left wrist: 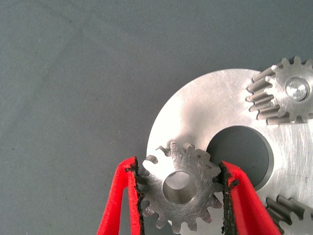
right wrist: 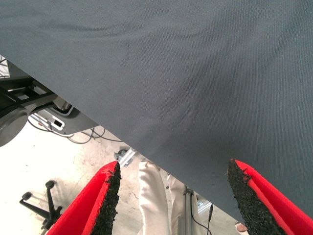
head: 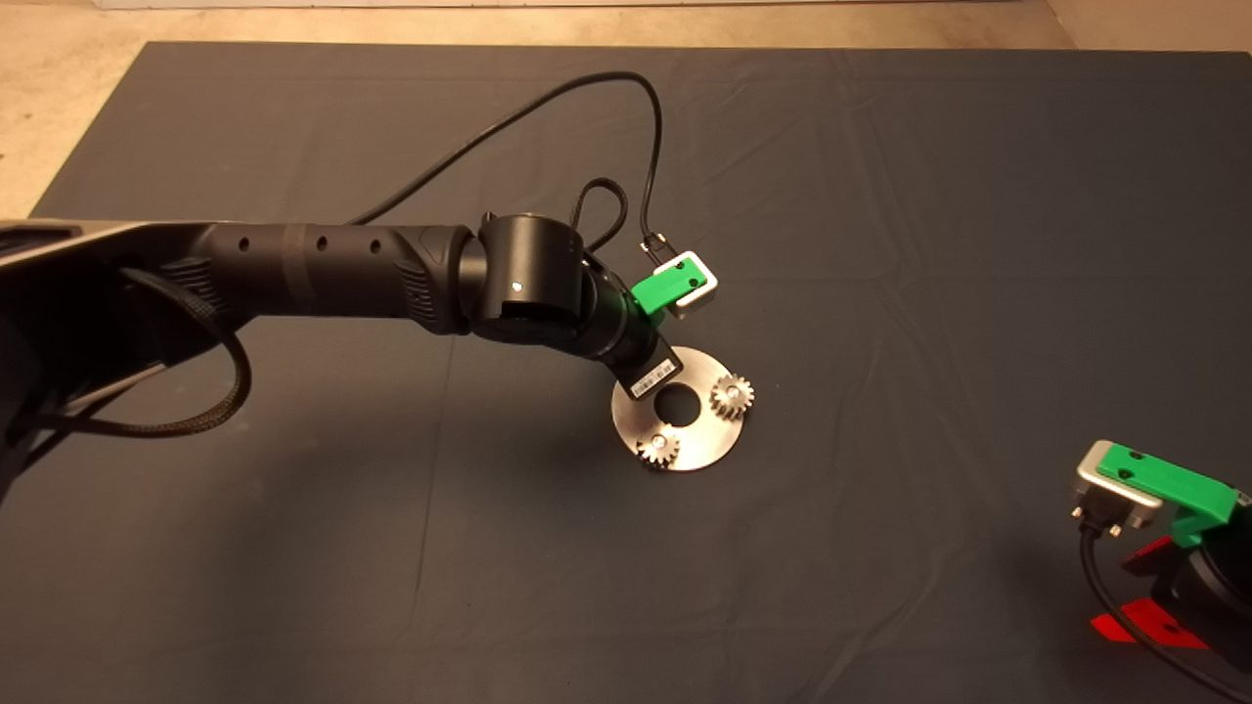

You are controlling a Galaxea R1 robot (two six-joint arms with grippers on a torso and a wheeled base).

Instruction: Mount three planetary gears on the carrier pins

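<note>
My left gripper (left wrist: 181, 169) is shut on a small silver planetary gear (left wrist: 180, 188) and holds it flat over the rim of the shiny round carrier disc (left wrist: 205, 112), beside its large centre hole. Two more gears sit on carrier pins on the disc (head: 699, 445): one gear (head: 731, 394) on the right and one gear (head: 658, 448) at the front. In the left wrist view one seated gear (left wrist: 288, 93) shows its pin top (left wrist: 297, 88). The third pin does not show. In the head view the left wrist (head: 641, 342) hides the fingers and the held gear. My right gripper (head: 1135, 587) is open and parked at the lower right.
The left arm's black cable (head: 587, 98) loops over the mat behind the disc. In the right wrist view (right wrist: 174, 170) the mat's edge, a person's light trouser leg (right wrist: 151, 196) and stand legs on the floor show.
</note>
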